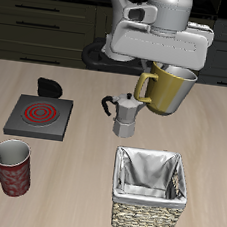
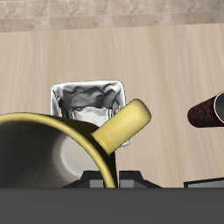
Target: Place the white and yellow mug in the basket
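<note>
The white and yellow mug hangs in the air, tilted, held at its rim by my gripper, which is shut on it. It is above the table, farther back than the basket and beside the moka pot. In the wrist view the mug's rim and pale inside fill the near field, its yellow handle sticking out toward the basket. The basket is woven, tan, lined with grey-white cloth, with nothing visible inside. My fingertips show in the wrist view, on either side of the mug's rim.
A red patterned mug stands near the table's front edge; it also shows in the wrist view. A small stove plate with a red coil and a black object lie farther back.
</note>
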Controlling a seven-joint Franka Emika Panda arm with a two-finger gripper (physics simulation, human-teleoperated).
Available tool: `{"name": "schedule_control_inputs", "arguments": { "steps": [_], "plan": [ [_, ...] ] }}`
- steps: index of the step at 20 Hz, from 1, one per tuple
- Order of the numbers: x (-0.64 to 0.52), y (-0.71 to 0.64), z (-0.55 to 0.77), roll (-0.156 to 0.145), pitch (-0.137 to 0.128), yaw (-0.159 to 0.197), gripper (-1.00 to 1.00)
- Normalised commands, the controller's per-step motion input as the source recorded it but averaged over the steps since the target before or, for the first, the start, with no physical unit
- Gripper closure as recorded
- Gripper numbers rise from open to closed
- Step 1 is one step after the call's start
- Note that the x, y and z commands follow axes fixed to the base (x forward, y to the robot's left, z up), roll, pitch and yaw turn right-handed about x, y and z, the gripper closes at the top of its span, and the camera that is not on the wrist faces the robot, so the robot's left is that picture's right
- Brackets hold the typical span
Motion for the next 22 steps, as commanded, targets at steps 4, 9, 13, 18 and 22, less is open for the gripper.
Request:
{"name": "schedule_control_inputs", "arguments": {
  "steps": [4, 9, 13, 18, 22],
  "plan": [
    [0.20, -0.11, 0.01, -0.024, 0.012, -0.019, 1.00],
    [0.27, -0.10, -0.09, -0.002, 0.000, 0.020, 1.00],
    [0.18, -0.11, -0.21, -0.001, 0.022, -0.009, 1.00],
    [0.18, -0.02, -0.08, 0.016, -0.014, 0.010, 1.00],
    [0.16, 0.02, -0.21, 0.015, 0.005, 0.024, 1.00]
  ]
}}
